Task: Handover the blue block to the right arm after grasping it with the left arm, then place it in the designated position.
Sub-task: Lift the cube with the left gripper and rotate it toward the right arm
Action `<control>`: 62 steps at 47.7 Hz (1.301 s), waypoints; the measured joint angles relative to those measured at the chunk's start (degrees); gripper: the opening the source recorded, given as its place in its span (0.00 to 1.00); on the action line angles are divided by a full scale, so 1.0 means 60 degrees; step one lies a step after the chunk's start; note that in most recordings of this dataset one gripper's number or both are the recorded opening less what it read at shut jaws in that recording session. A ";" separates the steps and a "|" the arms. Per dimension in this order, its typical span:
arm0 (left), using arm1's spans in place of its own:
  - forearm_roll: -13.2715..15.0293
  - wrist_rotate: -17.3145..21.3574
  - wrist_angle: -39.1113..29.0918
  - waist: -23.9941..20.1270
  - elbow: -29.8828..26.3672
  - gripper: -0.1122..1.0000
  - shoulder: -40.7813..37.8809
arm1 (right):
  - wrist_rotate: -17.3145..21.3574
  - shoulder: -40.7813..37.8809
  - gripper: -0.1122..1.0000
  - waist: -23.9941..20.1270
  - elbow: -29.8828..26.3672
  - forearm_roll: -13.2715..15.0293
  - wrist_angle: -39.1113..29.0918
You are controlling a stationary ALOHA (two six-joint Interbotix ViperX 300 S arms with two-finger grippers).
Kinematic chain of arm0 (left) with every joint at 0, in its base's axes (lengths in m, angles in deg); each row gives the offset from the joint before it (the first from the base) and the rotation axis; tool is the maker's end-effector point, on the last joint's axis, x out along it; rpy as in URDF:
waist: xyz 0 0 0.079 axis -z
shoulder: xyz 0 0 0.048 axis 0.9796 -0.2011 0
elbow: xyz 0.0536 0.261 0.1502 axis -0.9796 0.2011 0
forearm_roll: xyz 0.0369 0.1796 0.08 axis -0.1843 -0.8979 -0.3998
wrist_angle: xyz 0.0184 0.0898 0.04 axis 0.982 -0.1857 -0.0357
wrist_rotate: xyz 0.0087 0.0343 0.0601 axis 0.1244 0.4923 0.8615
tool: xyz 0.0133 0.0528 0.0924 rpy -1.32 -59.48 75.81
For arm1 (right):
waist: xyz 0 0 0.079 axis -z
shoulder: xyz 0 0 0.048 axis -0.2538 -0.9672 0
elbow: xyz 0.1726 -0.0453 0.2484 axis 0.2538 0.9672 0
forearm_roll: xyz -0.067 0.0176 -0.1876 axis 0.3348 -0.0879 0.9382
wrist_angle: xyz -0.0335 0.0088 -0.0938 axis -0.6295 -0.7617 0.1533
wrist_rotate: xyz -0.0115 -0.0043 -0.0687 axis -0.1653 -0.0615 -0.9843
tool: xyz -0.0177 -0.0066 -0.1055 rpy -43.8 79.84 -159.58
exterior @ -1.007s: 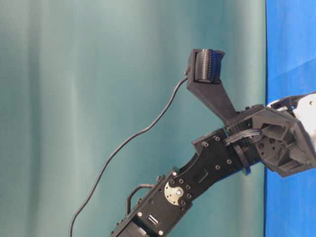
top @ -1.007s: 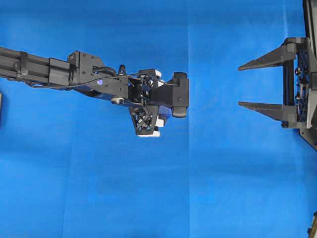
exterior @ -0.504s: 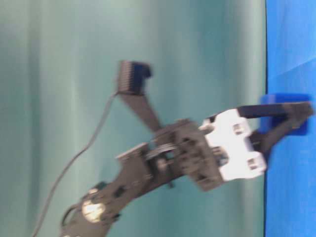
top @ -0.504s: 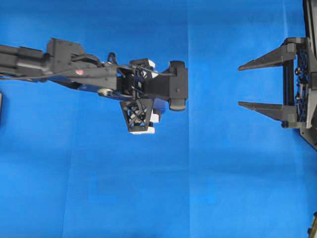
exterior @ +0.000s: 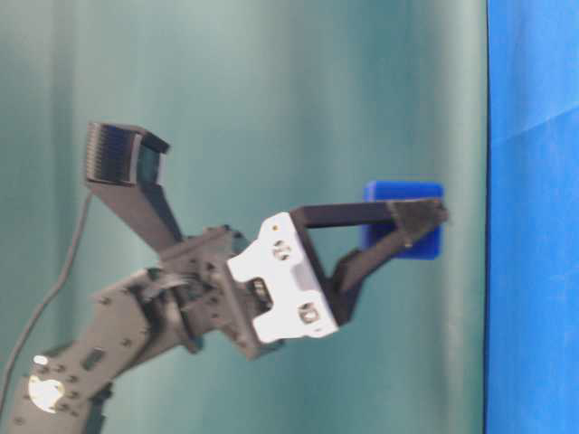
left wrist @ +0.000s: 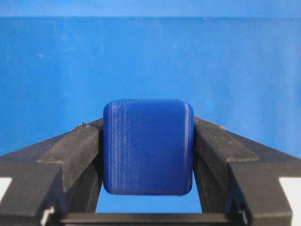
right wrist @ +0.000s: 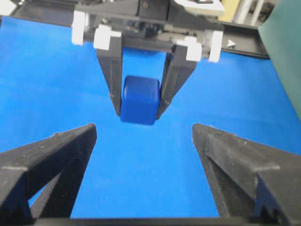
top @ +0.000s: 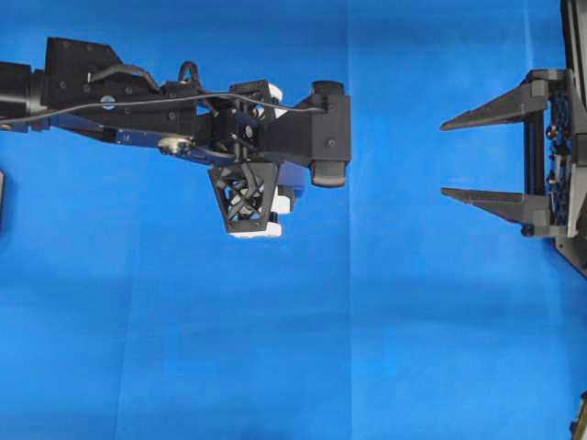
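left gripper [right wrist: 139, 110] clenched on the blue block [right wrist: 139, 100] has lifted it off the cloth, right gripper [right wrist: 143, 146] wide open & waiting, handover next

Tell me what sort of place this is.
Likely a robotics lab test bench: a blue cloth over the table, a plain teal backdrop, and two facing claws, the left claw holding a blue block.
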 measured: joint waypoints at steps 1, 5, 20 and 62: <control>0.0000 0.0000 -0.0103 0.0000 -0.0059 0.51 0.0000 | 0.0000 -0.0015 0.96 0.0000 0.0000 0.0000 0.0000; 0.0000 0.0015 -0.0396 0.0015 -0.0293 0.51 0.0044 | 0.0000 -0.0015 0.96 0.0000 0.0000 0.0015 0.0000; -0.0044 0.0044 -0.0615 0.0015 -0.0615 0.51 0.0630 | 0.0000 -0.0015 0.96 0.0000 0.0000 0.0000 -0.0015; -0.0044 0.0059 -0.0952 0.0015 -0.0732 0.51 0.1143 | 0.0000 -0.0015 0.96 0.0000 0.0000 0.0000 -0.0029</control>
